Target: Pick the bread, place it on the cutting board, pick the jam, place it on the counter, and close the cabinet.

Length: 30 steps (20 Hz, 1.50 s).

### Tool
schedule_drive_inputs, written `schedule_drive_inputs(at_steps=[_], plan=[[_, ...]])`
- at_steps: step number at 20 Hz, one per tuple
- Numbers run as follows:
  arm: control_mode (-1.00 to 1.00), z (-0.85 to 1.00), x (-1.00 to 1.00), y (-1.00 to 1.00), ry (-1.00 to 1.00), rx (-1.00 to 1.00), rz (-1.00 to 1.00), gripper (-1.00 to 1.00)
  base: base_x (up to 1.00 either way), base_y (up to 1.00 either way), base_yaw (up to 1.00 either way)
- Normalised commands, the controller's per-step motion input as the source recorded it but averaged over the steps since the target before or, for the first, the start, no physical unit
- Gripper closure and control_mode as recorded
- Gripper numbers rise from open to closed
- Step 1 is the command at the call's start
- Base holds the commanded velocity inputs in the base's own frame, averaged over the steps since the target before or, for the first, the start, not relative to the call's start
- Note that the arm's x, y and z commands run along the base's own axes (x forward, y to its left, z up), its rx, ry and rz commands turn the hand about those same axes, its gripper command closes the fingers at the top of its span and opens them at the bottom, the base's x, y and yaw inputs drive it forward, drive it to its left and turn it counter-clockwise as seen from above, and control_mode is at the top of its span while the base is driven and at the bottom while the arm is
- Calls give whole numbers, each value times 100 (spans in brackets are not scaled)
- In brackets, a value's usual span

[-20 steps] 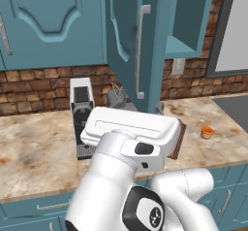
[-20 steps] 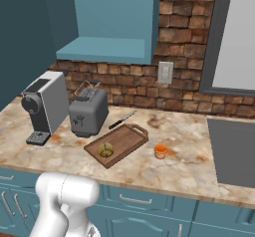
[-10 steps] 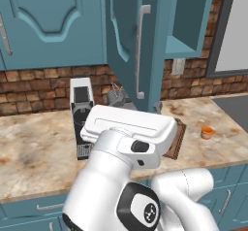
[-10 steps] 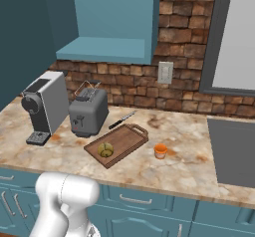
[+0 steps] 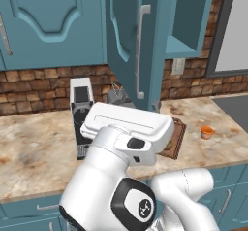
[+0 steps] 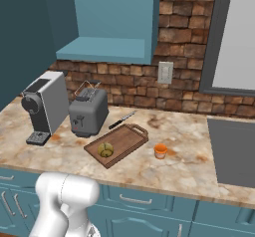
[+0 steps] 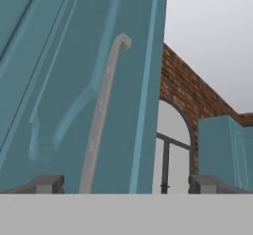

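The bread (image 6: 105,149) and jam (image 6: 160,151) are sitting placed, so I am pointing my wide-open jaws at the cabinet (image 7: 99,81) door to push it shut.

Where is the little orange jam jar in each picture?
Left base view: the jam sits on the counter at the right, just past the cutting board.
Right base view: the jam sits near the middle, on the counter right of the cutting board.
Hand view: the jam is not in it; this picture looks at the cabinet door.
Shared landmark: the cutting board.
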Motion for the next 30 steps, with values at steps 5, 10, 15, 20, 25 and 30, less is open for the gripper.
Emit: schedule_drive_inputs(at_steps=[5, 10, 15, 20, 25, 30], plan=[[-100, 0, 3, 0, -2, 0, -4, -100, 0, 0, 0], [-100, 0, 4, 0, -3, 0, -5, -100, 0, 0, 0], [-100, 0, 3, 0, -3, 0, -7, -100, 0, 0, 0], [-100, 0, 8, -4, -3, 0, -7, -100, 0, 0, 0], [-100, 0, 13, 0, -2, 0, -6, -100, 0, 0, 0], [-100, 0, 13, 0, -2, 0, -5, -100, 0, 0, 0]])
